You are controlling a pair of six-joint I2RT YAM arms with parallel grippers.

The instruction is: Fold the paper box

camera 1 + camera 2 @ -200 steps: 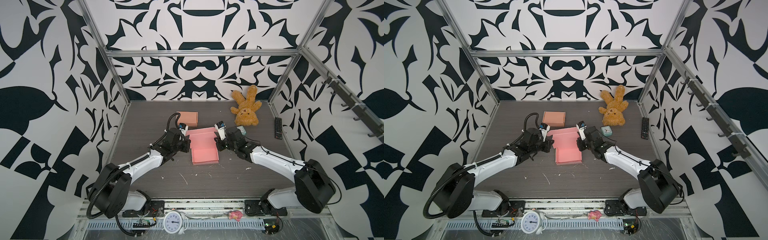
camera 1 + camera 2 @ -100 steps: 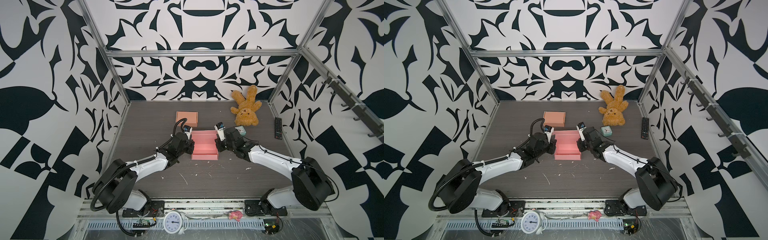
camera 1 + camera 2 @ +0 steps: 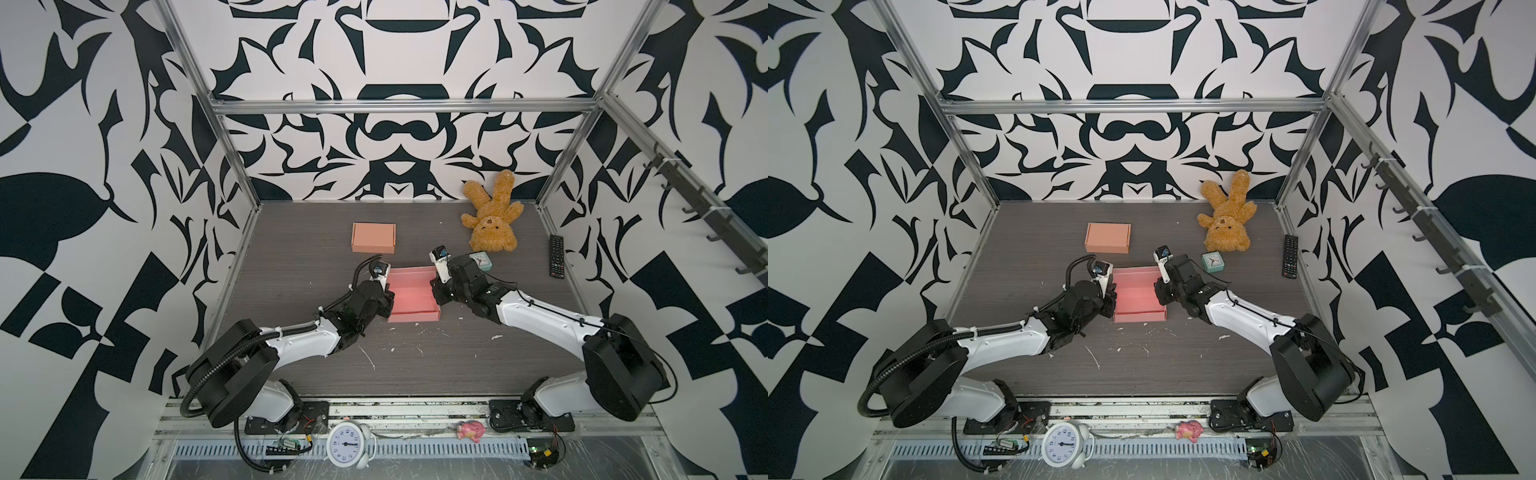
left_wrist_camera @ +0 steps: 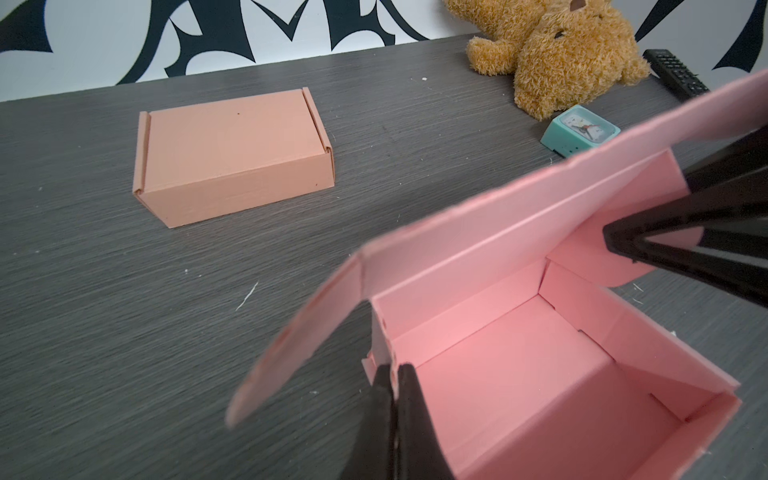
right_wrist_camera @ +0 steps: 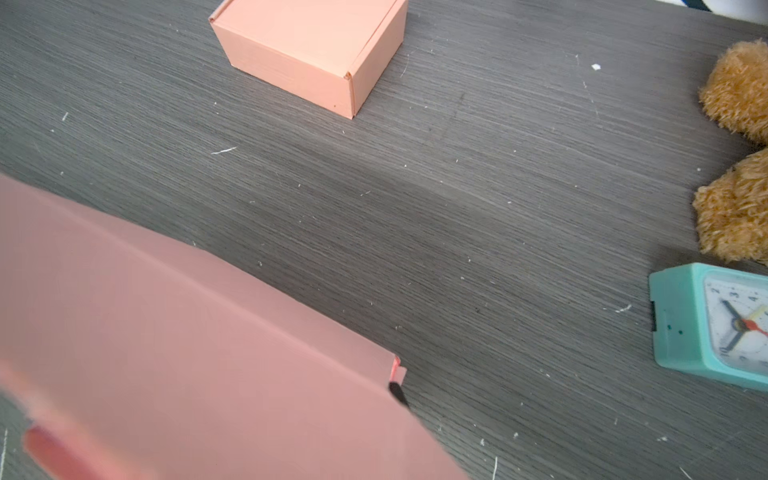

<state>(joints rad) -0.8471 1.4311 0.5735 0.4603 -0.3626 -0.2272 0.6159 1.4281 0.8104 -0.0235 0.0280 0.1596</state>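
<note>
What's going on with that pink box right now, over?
Left jaws shut on pink box wall. Right jaws at its lid, grip unclear. Lid half up, not closed. Orange box stands apart.

Both arms look alike from here: smooth white shells on the long links, chunky black housings at the joints. The left arm (image 3: 299,340) carries a thick ribbed black hose (image 3: 249,344), strapped on with white zip ties (image 3: 286,332). The right arm (image 3: 540,320) has only a thin black cable (image 3: 552,309) tied along its shell. Each stands on a black base plate (image 3: 316,411). Small white cameras (image 3: 379,270) with blue lenses sit at the wrists, behind matte black fingers (image 4: 411,415).
</note>
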